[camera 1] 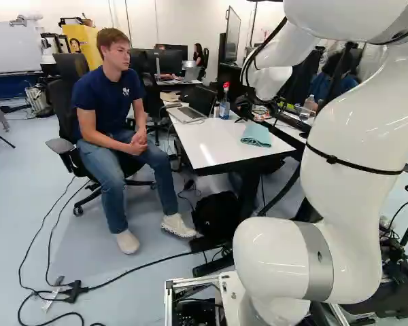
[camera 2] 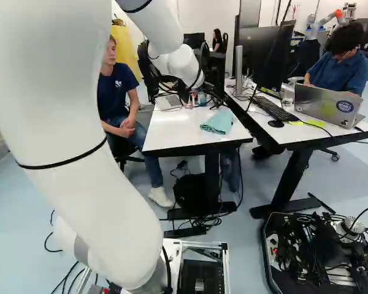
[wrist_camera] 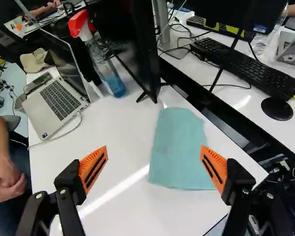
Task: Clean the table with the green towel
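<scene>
Item inspected: a pale green towel [wrist_camera: 177,152] on a white table [wrist_camera: 120,130]. From where I stand, the white arm [camera 1: 357,125] reaches over the table, with the gripper [camera 2: 192,99] above the tabletop.

Gripper condition: the two fingers stand wide apart, orange pads [wrist_camera: 93,169] facing one another, with nothing clamped between them.

Towel position: ahead of and below the gripper, off-centre. Most of it shows between the fingers, hard over toward the finger away from the laptop; that finger's pad overlaps the towel's side in the wrist view. A broad strip of bare tabletop shows between the towel and the other finger. The cloth lies flat, its far end rounded, its near end straighter, close to the table's edge along the dark gap.

Surroundings: a spray bottle [wrist_camera: 108,73] with a red head and blue liquid stands upright beyond the towel, just beside the open laptop [wrist_camera: 59,101]. A white cable runs from the laptop's side. Across the gap, a second table [wrist_camera: 250,115] bears a black keyboard [wrist_camera: 246,66] and a dark mouse [wrist_camera: 277,109].
</scene>
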Motion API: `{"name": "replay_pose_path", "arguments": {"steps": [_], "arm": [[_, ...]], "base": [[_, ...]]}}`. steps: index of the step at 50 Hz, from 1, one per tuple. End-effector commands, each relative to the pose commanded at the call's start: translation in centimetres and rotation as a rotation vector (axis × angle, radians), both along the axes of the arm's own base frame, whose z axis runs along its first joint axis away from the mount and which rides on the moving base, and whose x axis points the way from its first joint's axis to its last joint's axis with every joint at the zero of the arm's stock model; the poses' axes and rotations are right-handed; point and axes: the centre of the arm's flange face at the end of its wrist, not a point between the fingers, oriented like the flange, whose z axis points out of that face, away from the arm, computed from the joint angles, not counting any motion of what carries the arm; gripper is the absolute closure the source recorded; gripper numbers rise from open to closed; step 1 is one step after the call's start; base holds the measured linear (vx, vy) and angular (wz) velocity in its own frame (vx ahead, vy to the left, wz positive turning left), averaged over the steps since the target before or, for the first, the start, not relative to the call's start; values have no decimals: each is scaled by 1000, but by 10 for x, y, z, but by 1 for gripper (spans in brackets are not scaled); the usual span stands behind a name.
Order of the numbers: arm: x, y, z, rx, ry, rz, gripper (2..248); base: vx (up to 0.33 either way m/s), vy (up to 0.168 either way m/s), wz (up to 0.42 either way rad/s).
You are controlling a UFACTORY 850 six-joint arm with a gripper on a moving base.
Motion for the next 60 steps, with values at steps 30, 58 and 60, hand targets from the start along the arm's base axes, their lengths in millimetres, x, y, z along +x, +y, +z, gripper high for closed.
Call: {"name": "replay_pose_path", "arguments": {"steps": [30, 58, 60], "arm": [[-7, 11, -4, -8, -6, 16, 3], [-30, 31, -25, -45, -38, 49, 3], [-32, 33, -27, -49, -41, 52, 3]], "base": [[0, 0, 0], [0, 0, 0], [0, 0, 0]]}}
